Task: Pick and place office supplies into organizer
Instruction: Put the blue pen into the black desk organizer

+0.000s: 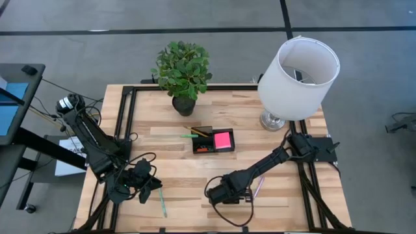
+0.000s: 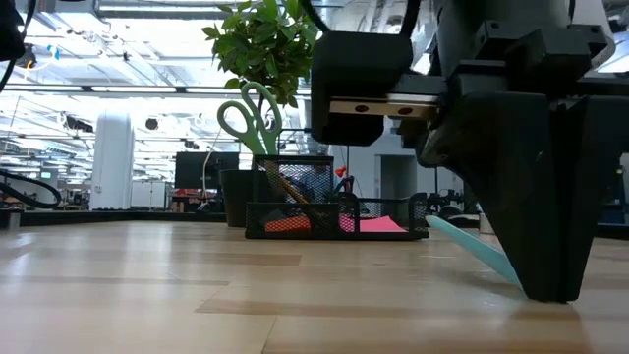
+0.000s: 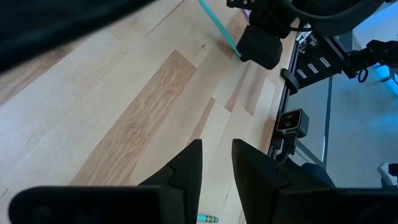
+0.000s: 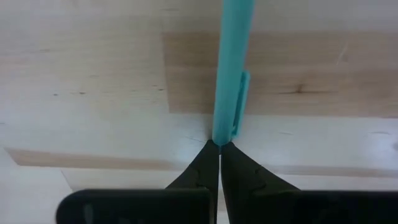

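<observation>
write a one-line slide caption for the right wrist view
Right gripper shut on the end of a teal pen tilted up from the wooden table.

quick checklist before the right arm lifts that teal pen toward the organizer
1. Right gripper shut on the teal pen: ok, fingertips pinch its end.
2. Grip is near the pen's middle: not ok, only the tip is held, so it may swing.
3. Pen free of the table: not ok, its held end looks down on the wood in the low view.
4. Organizer has room: cannot tell; the pink sticky-note pad fills one compartment.
5. Left gripper out of the path: ok, it sits at the left front.
</observation>
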Robot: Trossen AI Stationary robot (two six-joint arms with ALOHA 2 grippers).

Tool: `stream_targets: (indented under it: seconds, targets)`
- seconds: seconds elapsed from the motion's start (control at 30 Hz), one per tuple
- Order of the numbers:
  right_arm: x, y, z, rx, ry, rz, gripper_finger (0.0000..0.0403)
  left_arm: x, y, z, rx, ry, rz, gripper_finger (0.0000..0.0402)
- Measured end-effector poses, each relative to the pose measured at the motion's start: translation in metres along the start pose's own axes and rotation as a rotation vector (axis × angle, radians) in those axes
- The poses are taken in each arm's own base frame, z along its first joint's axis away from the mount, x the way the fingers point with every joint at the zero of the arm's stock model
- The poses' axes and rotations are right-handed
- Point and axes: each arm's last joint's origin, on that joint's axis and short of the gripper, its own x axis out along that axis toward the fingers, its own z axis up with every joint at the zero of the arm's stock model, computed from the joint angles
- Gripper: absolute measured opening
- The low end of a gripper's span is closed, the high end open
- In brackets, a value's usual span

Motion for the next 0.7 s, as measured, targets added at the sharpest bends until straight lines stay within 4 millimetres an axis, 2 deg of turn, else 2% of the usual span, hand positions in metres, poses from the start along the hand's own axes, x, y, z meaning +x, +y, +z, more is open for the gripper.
stream_targets:
  seconds: [0.13, 0.43, 0.57, 0.7]
  targets:
    - [0.000, 0.000, 0.002, -0.002, 0.028, -0.024, 0.0001, 0.000, 0.000, 0.000, 0.000, 0.000, 0.000, 0.0080]
    - [-0.005, 0.001, -0.002, -0.048, -0.079, 0.008, 0.0000, 0.000, 0.000, 0.000, 0.000, 0.000, 0.000, 0.0080]
    - [-0.020, 0.003, -0.009, -0.059, -0.264, 0.014, 0.0000, 0.000, 0.000, 0.000, 0.000, 0.000, 0.000, 0.0080]
    - [-0.052, 0.008, -0.020, -0.066, -0.366, 0.037, 0.0000, 0.000, 0.000, 0.000, 0.000, 0.000, 0.000, 0.0080]
